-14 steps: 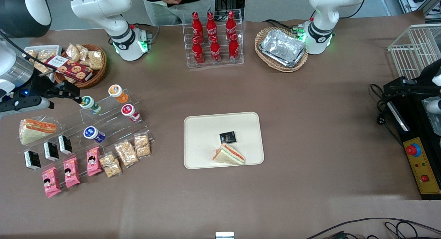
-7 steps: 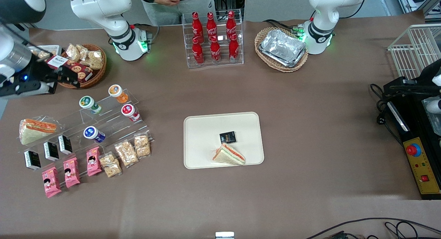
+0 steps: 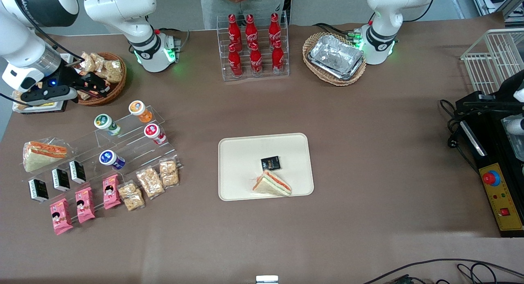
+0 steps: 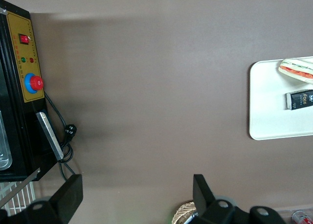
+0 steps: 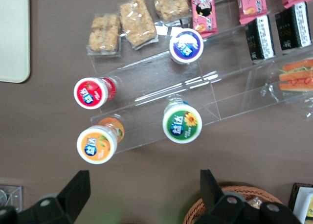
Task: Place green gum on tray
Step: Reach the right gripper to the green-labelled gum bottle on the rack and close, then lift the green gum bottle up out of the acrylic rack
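Hovering near the worktop's working-arm edge in the front view, the pincer [image 3: 92,82] holds nothing; the gum [image 3: 106,124] sits on its rack, well apart from the tray [image 3: 241,161]. Wrist view: fingers [image 5: 76,190] spread, gum [image 5: 182,122] ungrasped. Everything remains to do.

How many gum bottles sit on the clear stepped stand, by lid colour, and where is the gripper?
Green gum: 1
Orange-lidded bottle: 1
Red-lidded bottle: 1
Blue-lidded bottle: 1
Total: 4
None is on the tray yet. The gripper, open and empty, hangs over the wicker snack basket, farther from the front camera than the green gum.
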